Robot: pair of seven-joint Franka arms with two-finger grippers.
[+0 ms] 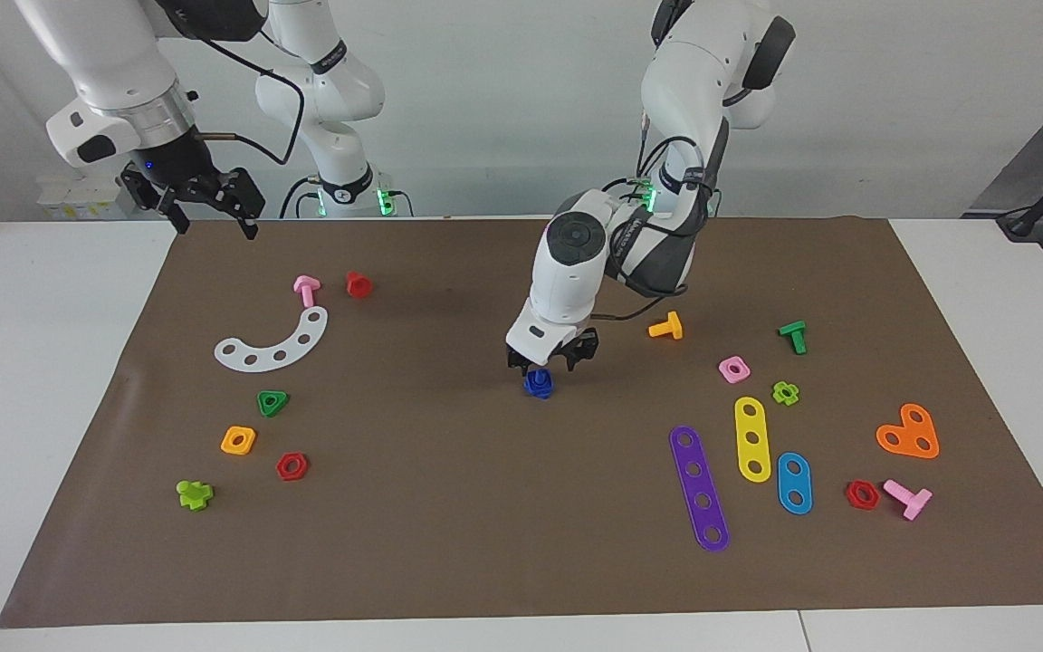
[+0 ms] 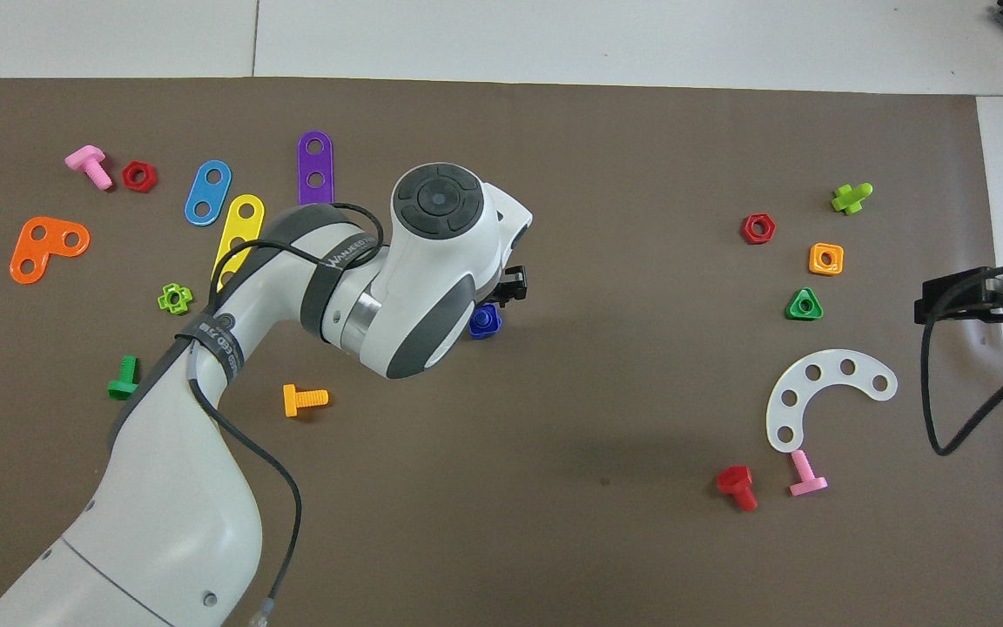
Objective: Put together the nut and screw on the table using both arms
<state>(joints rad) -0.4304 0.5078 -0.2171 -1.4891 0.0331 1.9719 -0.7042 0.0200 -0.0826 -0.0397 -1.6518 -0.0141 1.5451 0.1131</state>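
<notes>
Brown matting (image 1: 449,525) covers most of the white table (image 1: 33,380). At its ten o'clock corner the right arm (image 1: 114,81) waits, jaws wide and empty. Dead centre, the dark blue nut (image 1: 537,379) and screw (image 1: 539,391) stand stacked, seemingly joined. The left arm (image 1: 567,272) holds its jaws parted just above them, gripping nothing.

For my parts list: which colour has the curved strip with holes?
White curved strip; the overhead view shows it best.

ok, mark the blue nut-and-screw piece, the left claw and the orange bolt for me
blue nut-and-screw piece (image 1: 538,383), facing view, on its top face.
left claw (image 1: 553,360), facing view, midway between its fingertips, just over the blue piece.
orange bolt (image 1: 666,327), facing view, on its head.
</notes>
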